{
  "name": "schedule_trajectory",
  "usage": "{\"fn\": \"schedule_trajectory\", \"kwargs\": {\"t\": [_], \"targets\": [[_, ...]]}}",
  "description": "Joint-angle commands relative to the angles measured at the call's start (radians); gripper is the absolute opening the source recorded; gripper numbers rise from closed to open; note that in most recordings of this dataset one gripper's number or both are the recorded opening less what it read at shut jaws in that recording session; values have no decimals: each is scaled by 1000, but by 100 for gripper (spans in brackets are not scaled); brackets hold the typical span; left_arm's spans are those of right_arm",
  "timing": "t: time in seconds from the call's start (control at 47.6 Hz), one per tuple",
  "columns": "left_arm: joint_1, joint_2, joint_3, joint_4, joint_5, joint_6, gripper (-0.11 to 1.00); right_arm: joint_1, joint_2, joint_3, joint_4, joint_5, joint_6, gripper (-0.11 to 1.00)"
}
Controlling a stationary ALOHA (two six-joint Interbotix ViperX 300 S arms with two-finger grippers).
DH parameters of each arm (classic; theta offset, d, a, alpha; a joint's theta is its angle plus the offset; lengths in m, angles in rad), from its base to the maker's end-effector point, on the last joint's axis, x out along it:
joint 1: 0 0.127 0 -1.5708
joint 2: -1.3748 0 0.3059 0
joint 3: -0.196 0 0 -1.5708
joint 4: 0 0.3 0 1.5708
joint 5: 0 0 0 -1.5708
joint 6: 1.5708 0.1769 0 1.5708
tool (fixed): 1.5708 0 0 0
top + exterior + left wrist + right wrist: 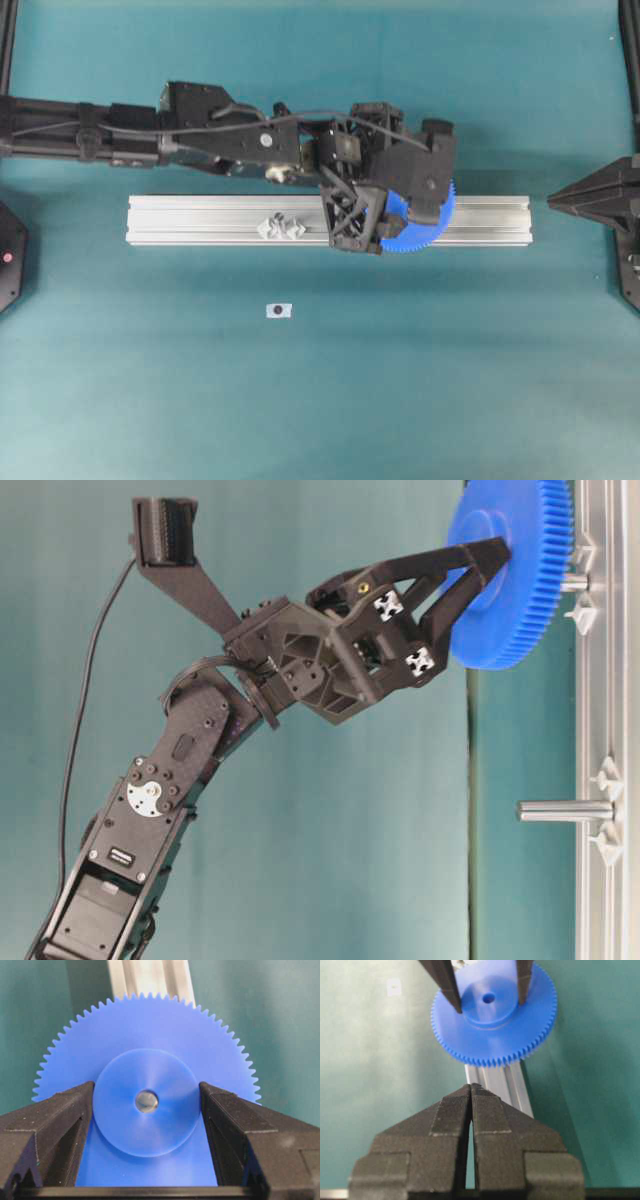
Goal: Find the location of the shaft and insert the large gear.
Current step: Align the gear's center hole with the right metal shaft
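Closest to the right wrist camera, the right gripper (470, 1091) sits with its two black jaws pressed together, holding nothing; in the overhead view it rests at the right edge, well apart from the work. Beyond its tips runs the aluminium rail (200, 215), lying across the teal table (320, 400). Over the rail hangs the large gear (494, 1020), bright blue and finely toothed. The left gripper (146, 1097) clamps it by the raised round hub, one black finger (60, 1120) on each side, so the centre hole stays clear between them. Through that hole the left wrist view shows something grey and metallic, though whether it is the pin's end cannot be told. From table level, the shaft (574, 581) pokes out of the rail between two clear plastic mounts, just beside the gear's far face; whether it has entered the hole is hidden. A second, look-alike pin (562, 810) stands bare further along the rail. On the table near the rail lies a small white tag (278, 310) with a dark dot.
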Motion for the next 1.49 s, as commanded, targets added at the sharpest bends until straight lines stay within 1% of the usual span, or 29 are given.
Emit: {"fn": "schedule_trajectory", "kwargs": {"t": [0.0, 0.147, 0.273, 0.588, 0.862, 1.051, 1.303, 1.471], "targets": [[25, -26, -28, 5, 20, 5, 72, -3, 8, -11, -2, -5, 9, 4], [28, -25, -35, 5, 46, 21, 72, -3, 8, -9, -2, -5, 9, 4], [29, -21, -29, 5, 75, 21, 72, -3, 8, -9, -2, -5, 9, 4], [32, -14, -31, 5, 84, 14, 72, -3, 8, -6, -2, -5, 9, 4], [31, -17, -31, 5, 138, 8, 72, -3, 8, -6, -2, -5, 9, 4], [31, -12, -25, 5, 141, -31, 72, -3, 6, -6, -2, -5, 9, 4], [31, -9, -5, 5, 150, -48, 72, -3, 8, -9, -2, -5, 9, 4], [31, -15, -3, 2, 166, -74, 72, -3, 8, -6, -2, -5, 9, 4]]}}
